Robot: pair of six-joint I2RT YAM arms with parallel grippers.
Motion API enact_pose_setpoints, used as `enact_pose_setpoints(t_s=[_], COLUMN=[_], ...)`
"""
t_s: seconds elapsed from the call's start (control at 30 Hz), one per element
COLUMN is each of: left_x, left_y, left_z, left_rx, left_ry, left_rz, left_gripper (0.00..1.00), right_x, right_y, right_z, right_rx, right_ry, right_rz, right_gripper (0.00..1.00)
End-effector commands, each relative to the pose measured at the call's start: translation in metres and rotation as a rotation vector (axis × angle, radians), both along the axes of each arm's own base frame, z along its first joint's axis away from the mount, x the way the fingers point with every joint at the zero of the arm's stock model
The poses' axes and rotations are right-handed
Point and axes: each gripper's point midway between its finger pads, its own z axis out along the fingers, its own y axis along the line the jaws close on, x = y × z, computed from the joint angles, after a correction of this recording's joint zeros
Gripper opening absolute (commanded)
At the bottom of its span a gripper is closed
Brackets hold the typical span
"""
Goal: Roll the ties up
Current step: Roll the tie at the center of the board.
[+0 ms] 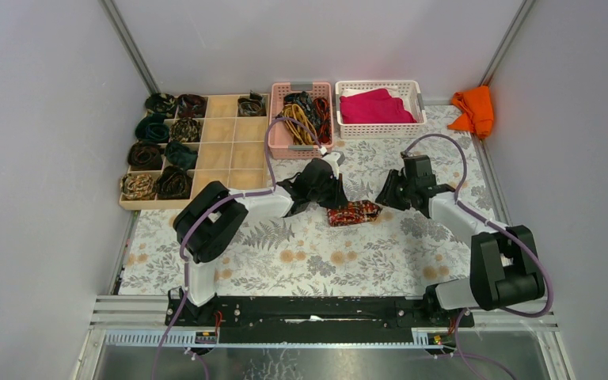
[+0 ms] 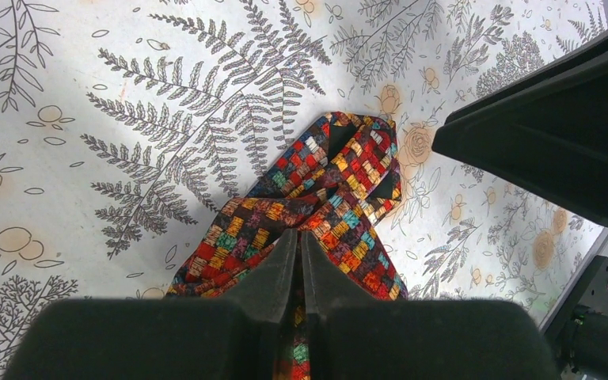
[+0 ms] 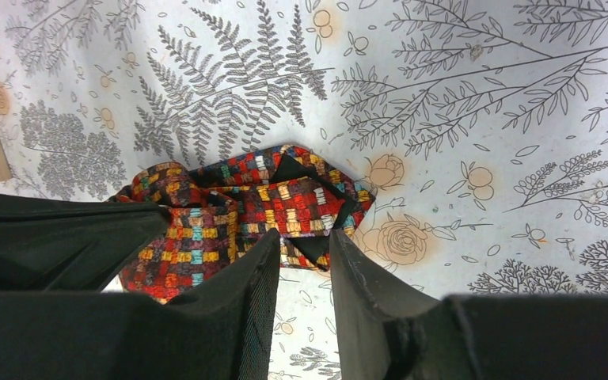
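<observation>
Red tie: it lies in a loose bunch on the table. It has little blocks of red, orange, yellow and blue. One end is folded over itself.
Left gripper: it is at the left side of the red tie. Its two fingers are pressed together, and a thin strip of the red tie shows between them, so it is pinching the tie.
Right gripper: it is at the right side of the red tie. Its fingers are a little way apart, and the table shows through the gap. The fingertips are at the edge of the tie. I cannot tell if they touch it.
Wooden tray: it is well to the left of the red tie and farther back.
Rolled ties: these dark ones sit in the tray's boxes.
Pink basket: it is behind the red tie, a bit to the left.
Loose ties: they lie tangled in the pink basket.
White basket: it is behind the red tie, a bit to the right.
Pink cloth: it lies in the white basket.
Orange cloth: it is far to the right of the red tie, at the back.
</observation>
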Motion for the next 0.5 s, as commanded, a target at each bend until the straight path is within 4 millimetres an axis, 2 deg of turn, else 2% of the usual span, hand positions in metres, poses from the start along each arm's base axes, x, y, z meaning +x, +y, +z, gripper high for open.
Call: enact_pose_setpoints(t_s=[0.0,0.23,0.47], left_x=[0.0,0.005,0.005], left_y=[-0.005,-0.007,-0.007], left_z=[0.016,0.047,0.062], left_rx=[-0.009,-0.032,-0.047], left_ry=[-0.015,-0.059,-0.082], left_rz=[-0.013,-0.012,-0.015], left_gripper=[0.12,0.23,0.3], right_x=[0.001,0.0,-0.001], right_y=[0.003,0.013,0.016], right_z=[0.017,0.027,0.037], right_rx=[0.002,0.044,0.029], right_ry=[-0.051,-0.089,-0.122], right_rz=[0.022,0.055,0.071], right_gripper=[0.37,0.37,0.37])
